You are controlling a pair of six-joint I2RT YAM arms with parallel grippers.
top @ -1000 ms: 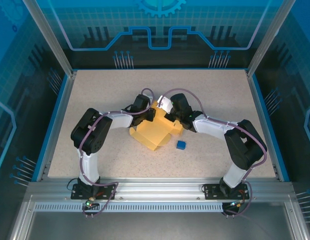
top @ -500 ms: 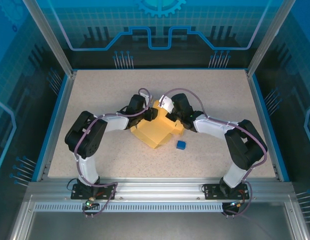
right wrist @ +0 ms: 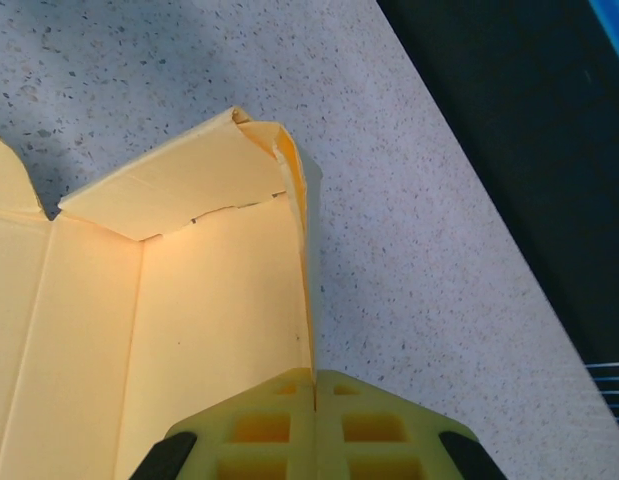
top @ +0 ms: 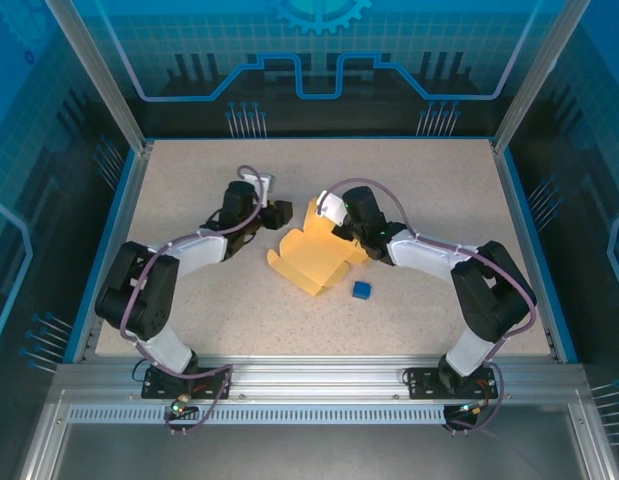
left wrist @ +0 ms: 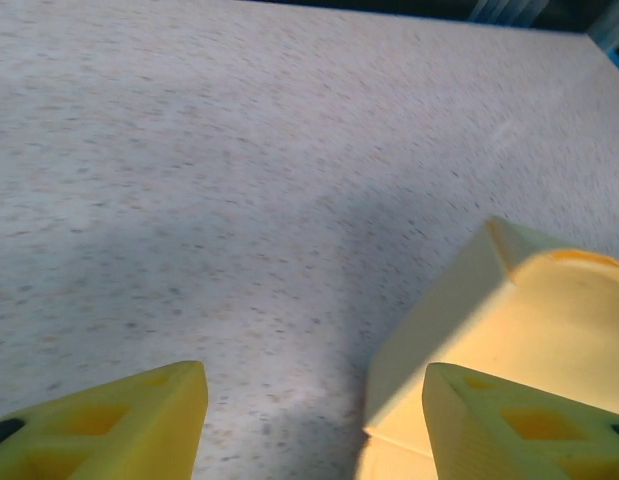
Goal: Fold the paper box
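From above: near the middle of the speckled table (top: 189, 190), the paper box (top: 311, 258), pale yellow, partly folded, with walls and flaps standing up. Near its far left corner, the left claw (top: 281, 212), not touching it. At the far right side of the box, the right claw (top: 335, 228), right up against a raised wall. A little way off to the near right of the box, a small blue cube (top: 361, 290), alone on the table.

From the left wrist: two yellow fingers (left wrist: 119, 425) at the bottom, spread wide apart, nothing between them but bare table (left wrist: 239, 150). Left claw (left wrist: 314, 385) holding nothing. Off to the right, a corner of the paper box (left wrist: 509, 310), close to the right finger; touching or not, hard to tell.

From the right wrist: right claw (right wrist: 314, 392) at the bottom, both fingers (right wrist: 249, 430) pressed tight together. Pinched in the seam between them, the thin edge of a standing wall of the paper box (right wrist: 199, 300). Above that, a folded-over flap, a bit crumpled at the corner, with a ragged line along the fold. Grey speckled table (right wrist: 409, 230) to the right of the wall, then a dark edge beyond.
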